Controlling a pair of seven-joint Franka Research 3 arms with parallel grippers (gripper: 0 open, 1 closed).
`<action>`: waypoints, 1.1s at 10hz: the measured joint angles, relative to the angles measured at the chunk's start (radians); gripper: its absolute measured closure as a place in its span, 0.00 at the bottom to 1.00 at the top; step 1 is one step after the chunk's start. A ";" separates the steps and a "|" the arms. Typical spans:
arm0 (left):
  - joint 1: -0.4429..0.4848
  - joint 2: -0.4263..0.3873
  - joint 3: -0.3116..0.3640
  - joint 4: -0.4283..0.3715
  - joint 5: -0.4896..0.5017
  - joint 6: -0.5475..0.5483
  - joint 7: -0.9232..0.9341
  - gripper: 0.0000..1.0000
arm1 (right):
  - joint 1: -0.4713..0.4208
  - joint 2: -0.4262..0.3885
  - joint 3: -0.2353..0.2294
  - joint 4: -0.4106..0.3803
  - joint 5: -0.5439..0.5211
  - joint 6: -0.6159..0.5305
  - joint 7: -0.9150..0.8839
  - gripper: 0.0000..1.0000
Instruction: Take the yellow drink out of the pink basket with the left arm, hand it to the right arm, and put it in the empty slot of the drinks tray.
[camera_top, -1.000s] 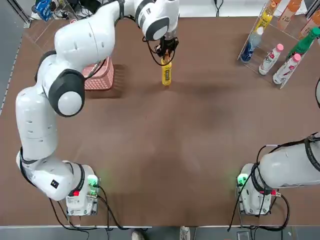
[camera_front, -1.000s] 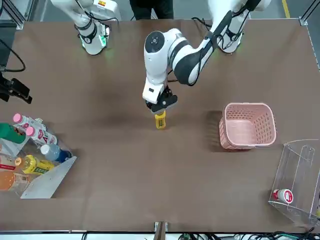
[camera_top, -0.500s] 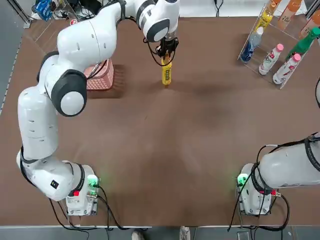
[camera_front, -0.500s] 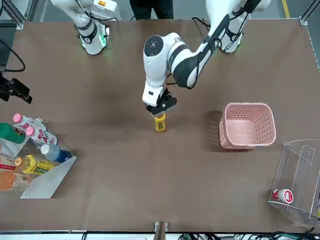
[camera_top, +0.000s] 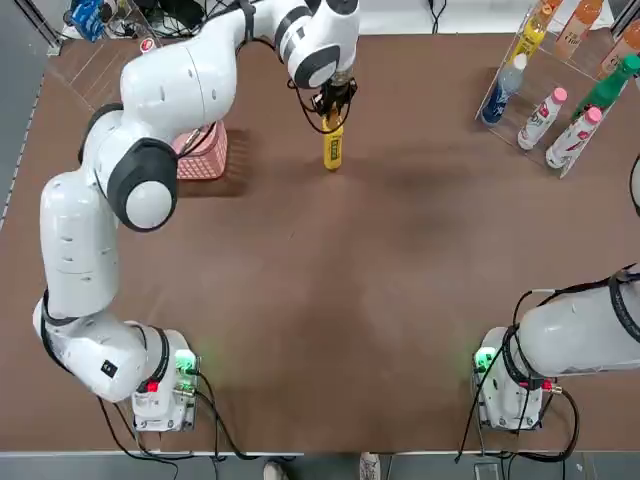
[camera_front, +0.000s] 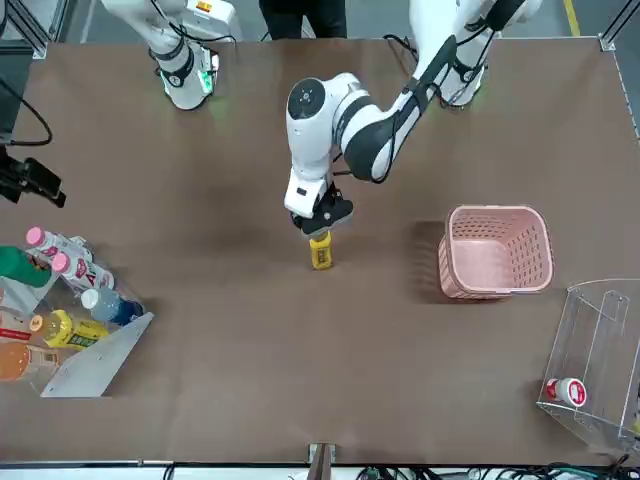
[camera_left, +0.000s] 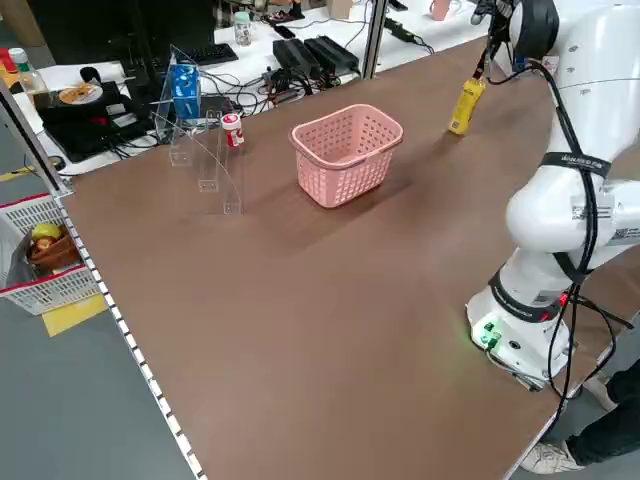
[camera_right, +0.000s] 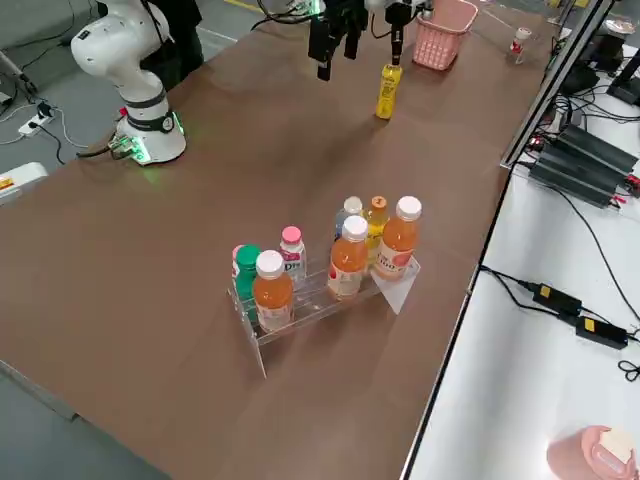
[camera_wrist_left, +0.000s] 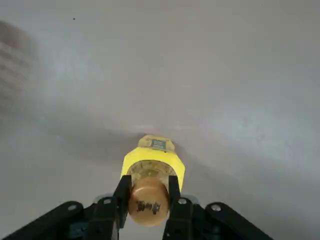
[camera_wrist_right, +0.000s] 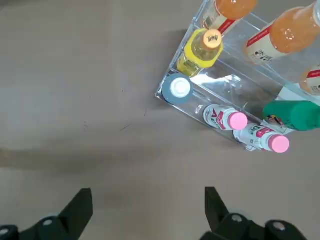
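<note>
One slim yellow plastic bottle, pinched at its cap by the left pincer mid-tabletop, seemingly just clear of it, should stay upright for the spread right pincer.

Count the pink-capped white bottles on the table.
2. Both are in the drinks tray, side by side: one pink-capped white bottle nearer the blue bottle, the other just below the green bottle. None seems hidden.
</note>
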 joint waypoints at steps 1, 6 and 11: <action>-0.001 0.006 0.000 0.000 0.008 0.007 -0.013 0.66 | 0.000 0.001 0.000 -0.008 0.000 0.000 0.000 0.01; -0.001 0.001 0.000 0.027 0.011 0.007 -0.015 0.25 | 0.000 0.001 0.001 -0.014 0.000 0.000 0.007 0.01; 0.134 -0.099 -0.056 0.048 0.013 -0.117 0.083 0.00 | 0.084 0.008 0.020 -0.016 0.000 0.005 0.010 0.01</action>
